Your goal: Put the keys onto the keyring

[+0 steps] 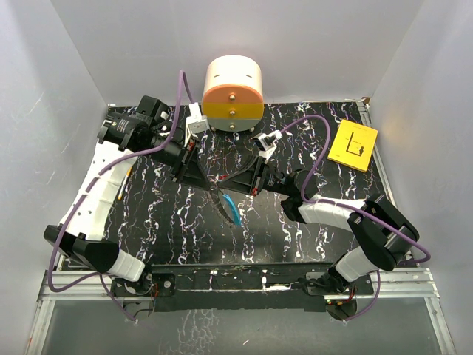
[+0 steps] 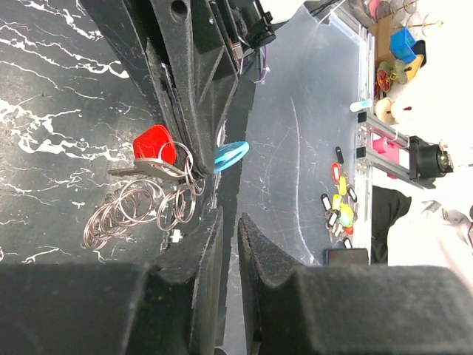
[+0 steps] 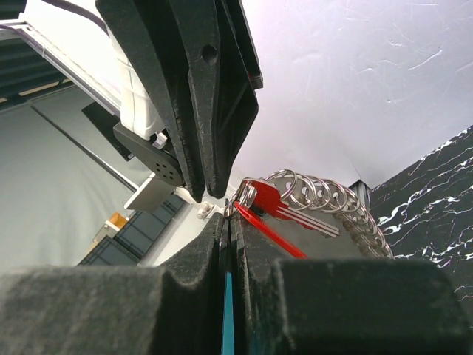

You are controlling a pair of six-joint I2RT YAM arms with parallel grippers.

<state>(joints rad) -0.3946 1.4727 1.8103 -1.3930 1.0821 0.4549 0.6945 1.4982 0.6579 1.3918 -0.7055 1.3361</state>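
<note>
Right pincer [image 3: 226,220] tight on keyring [image 3: 227,314]

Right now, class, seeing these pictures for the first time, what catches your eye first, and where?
The orange-and-cream drum at the back of the marbled table stands out, with a yellow card at far right. At the centre, the left end effector and right end effector meet tip to tip at a red-headed key joined to a chain of metal rings, with a blue loop alongside.
</note>
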